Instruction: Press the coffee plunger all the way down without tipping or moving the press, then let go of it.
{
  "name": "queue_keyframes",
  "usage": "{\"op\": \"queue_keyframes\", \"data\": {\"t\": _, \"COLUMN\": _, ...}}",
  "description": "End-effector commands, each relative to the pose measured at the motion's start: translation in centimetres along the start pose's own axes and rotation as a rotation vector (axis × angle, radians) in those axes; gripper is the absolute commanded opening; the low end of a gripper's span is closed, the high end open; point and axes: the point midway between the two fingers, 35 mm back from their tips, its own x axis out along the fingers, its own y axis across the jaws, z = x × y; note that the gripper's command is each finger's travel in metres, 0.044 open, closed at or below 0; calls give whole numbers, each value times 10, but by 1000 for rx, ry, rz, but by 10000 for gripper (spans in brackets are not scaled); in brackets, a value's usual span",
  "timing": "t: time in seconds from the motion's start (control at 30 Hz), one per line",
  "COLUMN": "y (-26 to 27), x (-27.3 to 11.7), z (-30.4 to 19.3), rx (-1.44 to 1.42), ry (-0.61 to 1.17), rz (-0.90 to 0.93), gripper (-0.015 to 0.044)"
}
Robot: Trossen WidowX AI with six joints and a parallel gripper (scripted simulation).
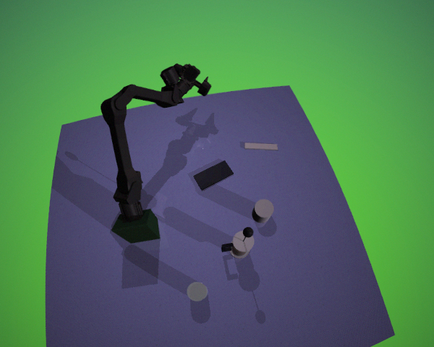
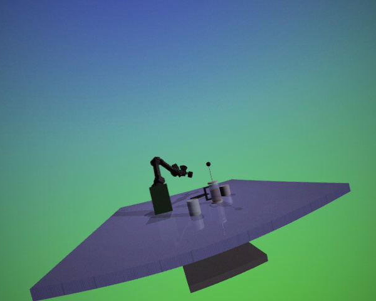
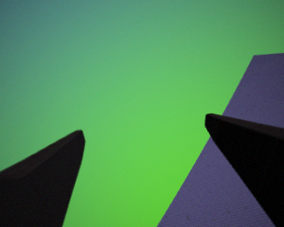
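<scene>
Hovering high over the far part of the worktop [image 1: 322, 261], my jaws stand spread nearly as wide as they go, with nothing between them. From the wrist view, my two dark fingertips frame only green backdrop and a slice of the worktop's edge. The coffee press [image 1: 242, 243] stands upright well apart from my jaws, on the near right part of the worktop, across from my base [image 1: 137, 225]. Its plunger knob [image 2: 208, 163] sits high on its thin rod, far above the lid, not yet pushed down. One grey cylinder [image 1: 262, 210] stands just beside the press, another [image 1: 197, 291] nearer the front edge. A black slab [image 1: 213, 174] and a pale strip [image 1: 261, 146] lie between my jaws and the press.
</scene>
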Motion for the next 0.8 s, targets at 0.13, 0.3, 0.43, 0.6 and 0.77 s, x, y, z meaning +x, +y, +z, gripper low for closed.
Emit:
{"op": "queue_keyframes", "data": {"t": 0.13, "y": -113, "x": -24, "z": 44, "rx": -165, "ry": 22, "rz": -257, "gripper": 440}}
{"op": "queue_keyframes", "data": {"t": 0.3, "y": -181, "x": -55, "z": 74, "rx": -256, "ry": 62, "rz": -416, "gripper": 440}}
{"op": "queue_keyframes", "data": {"t": 0.43, "y": -201, "x": -68, "z": 85, "rx": -275, "ry": 70, "rz": -471, "gripper": 440}}
{"op": "queue_keyframes", "data": {"t": 0.6, "y": -246, "x": -101, "z": 107, "rx": -309, "ry": 101, "rz": -589, "gripper": 440}}
{"op": "queue_keyframes", "data": {"t": 0.77, "y": -297, "x": -158, "z": 138, "rx": -330, "ry": 140, "rz": -741, "gripper": 440}}
